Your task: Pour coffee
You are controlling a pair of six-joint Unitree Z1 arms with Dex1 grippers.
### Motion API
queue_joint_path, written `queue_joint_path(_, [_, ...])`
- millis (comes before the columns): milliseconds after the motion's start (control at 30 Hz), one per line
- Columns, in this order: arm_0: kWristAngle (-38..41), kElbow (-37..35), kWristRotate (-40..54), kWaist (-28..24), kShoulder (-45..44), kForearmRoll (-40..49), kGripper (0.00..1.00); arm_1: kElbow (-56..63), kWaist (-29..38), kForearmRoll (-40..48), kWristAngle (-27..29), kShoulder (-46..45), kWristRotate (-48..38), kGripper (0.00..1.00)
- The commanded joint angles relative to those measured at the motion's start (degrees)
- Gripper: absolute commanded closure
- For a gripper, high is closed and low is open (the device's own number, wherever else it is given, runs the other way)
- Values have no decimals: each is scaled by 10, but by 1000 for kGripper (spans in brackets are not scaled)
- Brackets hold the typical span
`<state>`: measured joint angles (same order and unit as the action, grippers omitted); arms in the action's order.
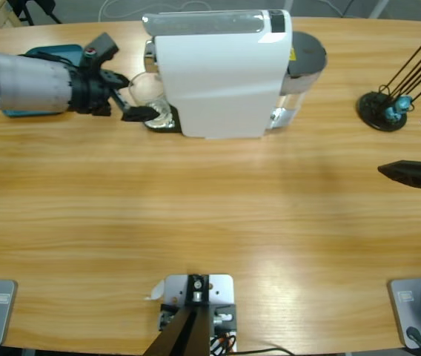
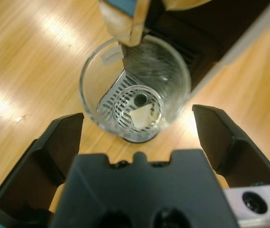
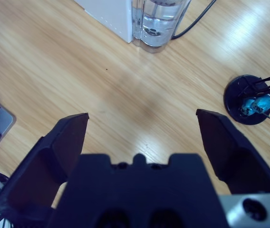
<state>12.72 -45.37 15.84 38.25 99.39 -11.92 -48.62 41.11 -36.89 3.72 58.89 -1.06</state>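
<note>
White plastic forms the body of the coffee machine (image 1: 221, 74), which stands at the far side of the wooden table (image 1: 210, 215) and serves as the reference landmark. A clear water tank (image 1: 293, 89) with a grey lid is attached to the machine on the side away from the left arm. In the right wrist view the same tank (image 3: 159, 23) shows clear water, and a black cable (image 3: 194, 21) runs away from it.

A clear glass (image 2: 135, 88) stands on the machine's perforated metal drip grate (image 2: 125, 102), directly beside the white body. In the high view the glass (image 1: 149, 93) sits at the machine's end nearest the left arm. No liquid can be made out in the glass; the grate shows plainly through its base, so the position of the coffee cannot be told.

The left gripper (image 2: 137, 130) is released: its two black jaws are spread wide, one on each side of the glass, and neither touches it. In the high view this gripper (image 1: 125, 96) reaches the glass from the side opposite the tank.

The right gripper (image 3: 142, 137) is also released, jaws wide apart, over bare table well apart from the machine, on the tank side. A black round stand (image 1: 382, 110) with thin rods holds a teal capsule (image 3: 256, 104) beyond the tank.
</note>
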Motion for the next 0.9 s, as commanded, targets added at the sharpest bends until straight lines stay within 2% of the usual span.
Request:
queue_joint_path(33, [-36, 14, 4, 23, -195, 141, 0, 18, -7, 10, -2, -8, 8, 0])
queue_joint_path(167, [-122, -44, -13, 27, -305, 322, 0, -10, -7, -5, -9, 25, 12, 13])
queue_joint_path(233, [-148, -53, -15, 27, -349, 373, 0, -57, -8, -29, -12, 75, 16, 27])
queue_joint_path(267, [-156, -53, -18, 27, -367, 388, 5, -85, -12, -44, -13, 100, 18, 74])
queue_joint_path(300, [-166, -50, -22, 27, -383, 398, 20, -117, -23, -61, -14, 124, 24, 248])
queue_joint_path(367, [-181, -29, -34, 27, -414, 402, 23, -160, -42, -71, -17, 153, 32, 364])
queue_joint_path(433, [-194, -6, -37, 27, -427, 400, 23, -185, -70, -70, -45, 171, 43, 667])
queue_joint_path(467, [-198, 6, -37, 27, -430, 399, 19, -196, -82, -69, -64, 179, 51, 883])
queue_joint_path(500, [-200, 19, -37, 27, -435, 397, 20, -208, -88, -68, -74, 188, 59, 1000])
queue_joint_path(600, [-201, 53, -38, 27, -472, 361, 62, -264, -90, -69, -72, 225, 70, 1000])
queue_joint_path(900, [-212, 82, -53, 25, -481, 330, 64, -398, -90, -97, -76, 351, 85, 1000])
